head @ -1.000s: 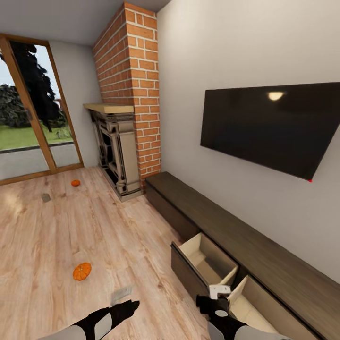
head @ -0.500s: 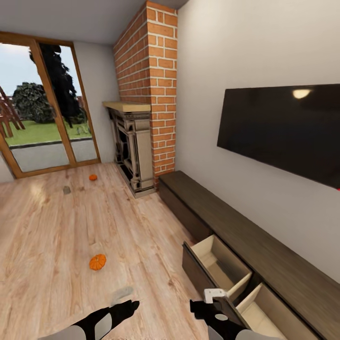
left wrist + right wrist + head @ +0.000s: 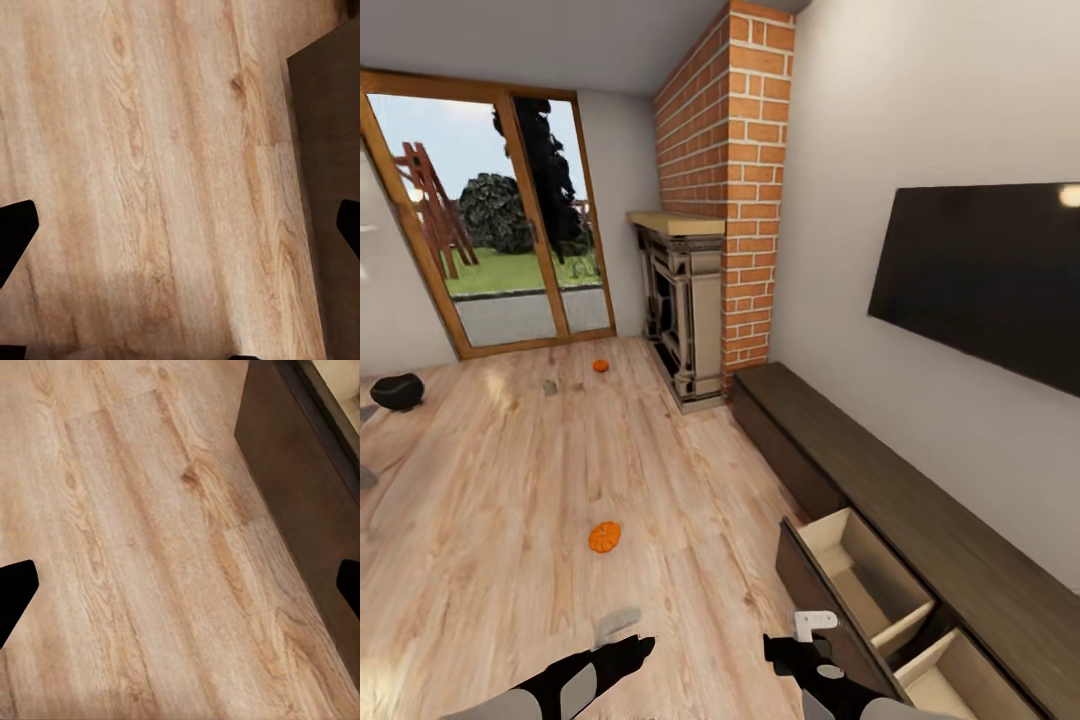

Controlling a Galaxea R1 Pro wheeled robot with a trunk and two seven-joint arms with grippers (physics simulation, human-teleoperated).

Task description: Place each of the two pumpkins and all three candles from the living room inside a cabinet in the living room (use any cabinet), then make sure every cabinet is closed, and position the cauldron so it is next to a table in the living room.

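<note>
A light wood-plank floor (image 3: 510, 500) runs from my base up to a glazed patio door at the upper left of the head view, with a red-brick chimney and an ornate grey-black fireplace (image 3: 685, 310) at the centre top. Along the right wall, under a dark flat screen, sits the cabinet (image 3: 920, 530), a long low dark-brown unit with a matte top. Two of its drawers stand pulled out at the lower right, showing pale tan boxy insides; I see nothing lying in them.

Nothing is in hand. My left gripper (image 3: 180, 232) is spread wide, its black tips at the edges of the wrist view with grained planks and part of a dark cabinet front between them. My right gripper (image 3: 180, 585) is likewise spread and empty, over floor beside a dark drawer front.

One pumpkin (image 3: 604, 537), bright orange, ribbed and squat, lies on the floor just left of centre, in the lower half of the head view. The second pumpkin (image 3: 601, 366) is far smaller in the frame, near the fireplace, with a grey stubby candle (image 3: 549, 387) to its left. A flat grey shape lies low in the frame by my left arm; I cannot tell what it is. The cauldron (image 3: 397, 391), round and plain black, sits at the left edge.

I judge the fetching step is in hand: drawers ready, items still scattered. The next move calls for closing on the nearer pumpkin and lowering a hand over it.
</note>
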